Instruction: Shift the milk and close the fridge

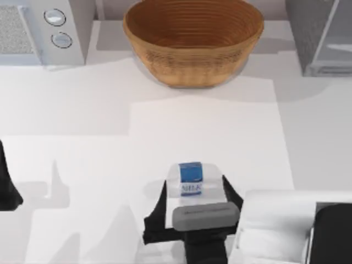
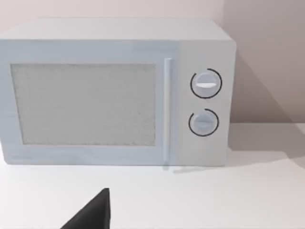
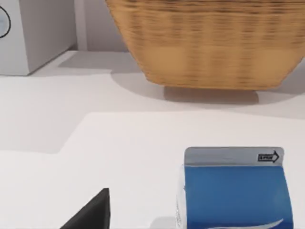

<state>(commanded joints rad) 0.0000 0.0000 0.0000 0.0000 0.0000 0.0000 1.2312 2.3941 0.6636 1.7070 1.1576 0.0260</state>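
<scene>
1. Right gripper (image 1: 192, 190) sits low on the table, around 6 o'clock in the top view, with its two black fingers (image 1: 156, 217) spread wide apart, one either side of the milk (image 1: 191, 179). They flank the carton with a bit of white table showing on each side, so nothing is clamped; can't tell for sure if either finger brushes it.
2. The milk stands upright between those fingers, blue top and white lower part with the print facing the wrist. In the right wrist view the carton (image 3: 233, 188) is right up close, its grey top seam level.
3. Room to move: from the milk toward 12 o'clock there's a long stretch of bare white table (image 1: 203, 126) before the woven basket (image 1: 193, 41). The basket sits at 12 o'clock, well apart from the carton.
4. The fridge (image 1: 322, 36) is at about 1–2 o'clock in the far right corner, its pale door (image 1: 336, 47) at an angle to the grey body. It's well clear of the basket's rim.
5. The white microwave (image 1: 41, 30) with two round knobs (image 1: 54, 17) is at 10–11 o'clock, far left corner.
6. Left gripper (image 1: 8, 181) is parked at the left edge around 8–9 o'clock, just a dark sliver, looking at the microwave (image 2: 114, 93). Can't tell whether it's open.
</scene>
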